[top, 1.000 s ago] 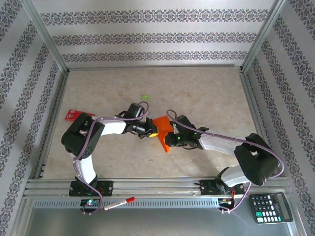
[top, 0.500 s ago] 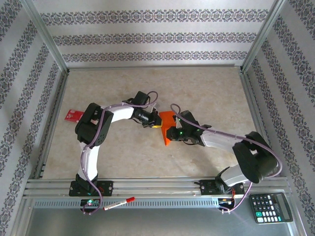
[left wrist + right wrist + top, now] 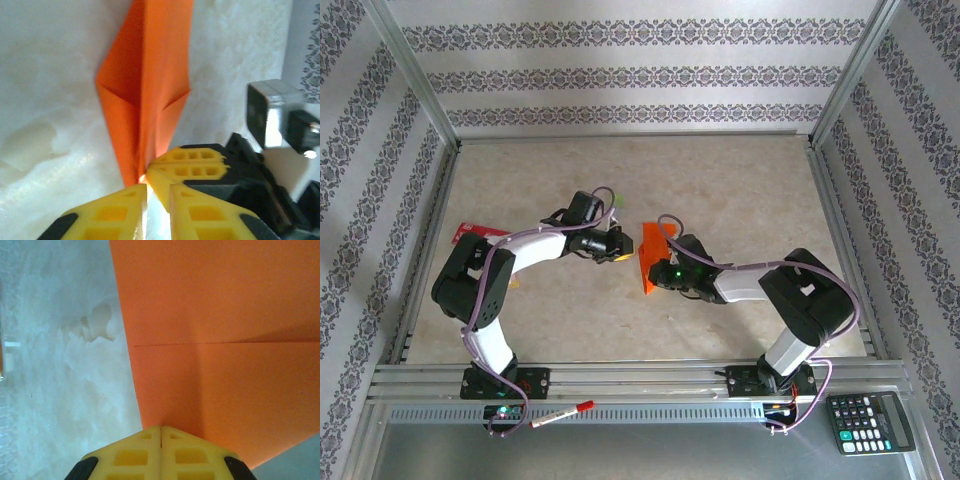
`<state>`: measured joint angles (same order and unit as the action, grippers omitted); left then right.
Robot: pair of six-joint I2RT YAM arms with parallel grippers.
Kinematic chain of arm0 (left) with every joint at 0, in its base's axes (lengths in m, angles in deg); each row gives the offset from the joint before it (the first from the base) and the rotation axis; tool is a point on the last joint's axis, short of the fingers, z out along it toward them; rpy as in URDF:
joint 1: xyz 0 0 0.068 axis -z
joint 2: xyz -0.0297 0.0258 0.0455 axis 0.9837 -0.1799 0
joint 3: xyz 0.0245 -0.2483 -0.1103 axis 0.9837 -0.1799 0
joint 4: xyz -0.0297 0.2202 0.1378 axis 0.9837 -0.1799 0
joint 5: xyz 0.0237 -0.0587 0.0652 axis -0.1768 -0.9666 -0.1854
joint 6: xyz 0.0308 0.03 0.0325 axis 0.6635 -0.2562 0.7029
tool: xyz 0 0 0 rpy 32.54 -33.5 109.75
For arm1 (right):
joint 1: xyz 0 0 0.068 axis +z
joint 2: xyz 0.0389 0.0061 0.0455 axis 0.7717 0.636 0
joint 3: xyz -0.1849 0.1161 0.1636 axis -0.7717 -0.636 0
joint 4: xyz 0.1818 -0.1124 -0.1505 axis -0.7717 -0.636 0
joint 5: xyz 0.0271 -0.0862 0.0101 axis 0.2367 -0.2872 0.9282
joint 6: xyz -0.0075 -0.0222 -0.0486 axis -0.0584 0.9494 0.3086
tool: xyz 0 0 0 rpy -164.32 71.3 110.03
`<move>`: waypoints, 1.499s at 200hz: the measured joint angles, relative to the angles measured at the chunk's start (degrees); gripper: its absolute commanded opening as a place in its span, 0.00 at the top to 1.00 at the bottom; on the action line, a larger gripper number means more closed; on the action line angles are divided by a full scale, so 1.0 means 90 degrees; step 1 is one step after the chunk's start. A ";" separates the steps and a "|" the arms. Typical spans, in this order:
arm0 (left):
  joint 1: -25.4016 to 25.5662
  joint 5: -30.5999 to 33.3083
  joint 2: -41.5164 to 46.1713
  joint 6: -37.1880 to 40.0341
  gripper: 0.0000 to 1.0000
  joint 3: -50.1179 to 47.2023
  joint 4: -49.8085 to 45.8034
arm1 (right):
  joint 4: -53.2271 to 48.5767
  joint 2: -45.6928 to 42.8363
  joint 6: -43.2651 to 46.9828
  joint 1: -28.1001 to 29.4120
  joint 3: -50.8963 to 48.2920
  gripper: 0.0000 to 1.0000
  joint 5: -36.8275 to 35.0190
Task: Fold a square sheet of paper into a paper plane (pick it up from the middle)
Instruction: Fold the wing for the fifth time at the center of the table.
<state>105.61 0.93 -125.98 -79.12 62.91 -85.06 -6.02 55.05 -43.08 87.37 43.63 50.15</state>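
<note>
Since both arms meet on one item, entries run from the near edge outward.

- Right gripper [image 3: 656, 273]: jaws closed on the near end of the square sheet of paper [image 3: 647, 252], which sits mid-table. It is probably steadying a fold.
- Left gripper [image 3: 620, 254]: jaws closing at the sheet's tip, seemingly about to nip it.
- Left wrist view adds two diagonal creases and a narrowed diamond outline. Overhead, the sheet reads as a plain orange strip.
- Red card [image 3: 470, 233]: far left, well apart.

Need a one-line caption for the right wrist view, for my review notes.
Right gripper shut on the edge of the creased orange paper, pale marbled tabletop alongside.
</note>
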 measured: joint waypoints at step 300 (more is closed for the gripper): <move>0.0226 -0.0821 -0.1707 -0.0034 1.00 0.0576 0.0469 | -0.2839 0.0270 0.1649 -0.2263 0.1328 0.60 0.1749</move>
<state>107.65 -6.45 -141.35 -79.43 68.09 -80.84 -31.57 57.48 -28.24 66.99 55.59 65.89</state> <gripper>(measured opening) 0.045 0.402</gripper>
